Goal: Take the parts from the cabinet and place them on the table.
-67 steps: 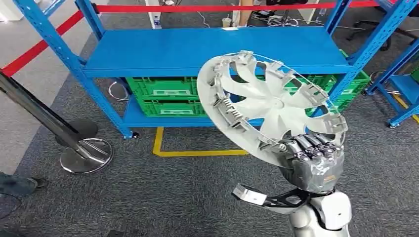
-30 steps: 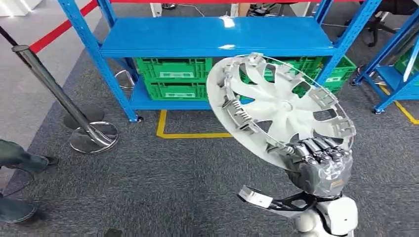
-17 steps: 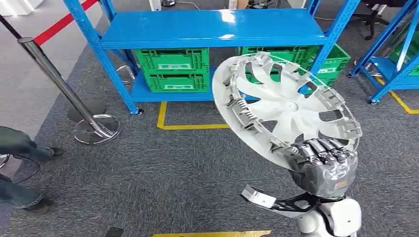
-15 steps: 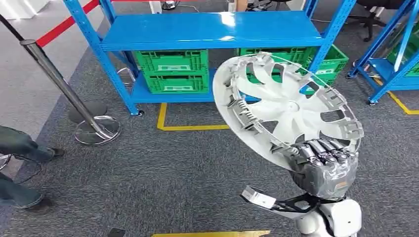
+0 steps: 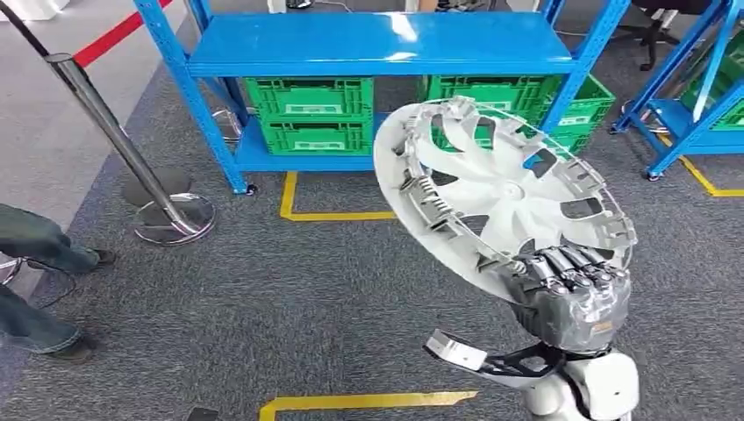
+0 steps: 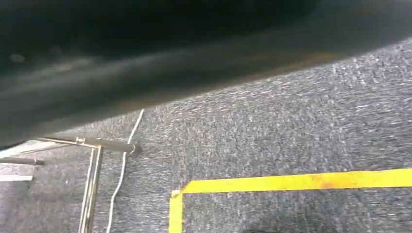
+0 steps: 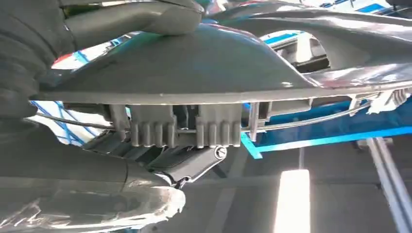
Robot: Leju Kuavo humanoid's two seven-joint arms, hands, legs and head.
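Head view: right hand fingers clench the tilted wheel cover by one rim edge; walking could jolt it loose.

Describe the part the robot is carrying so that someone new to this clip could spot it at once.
In the head view, start at the blue rack with green crates on its low shelf. In front of it, low on the right, the right hand grips the rim of a tilted hubcap. It is the one pale round disc with curved spokes and clips around its edge.
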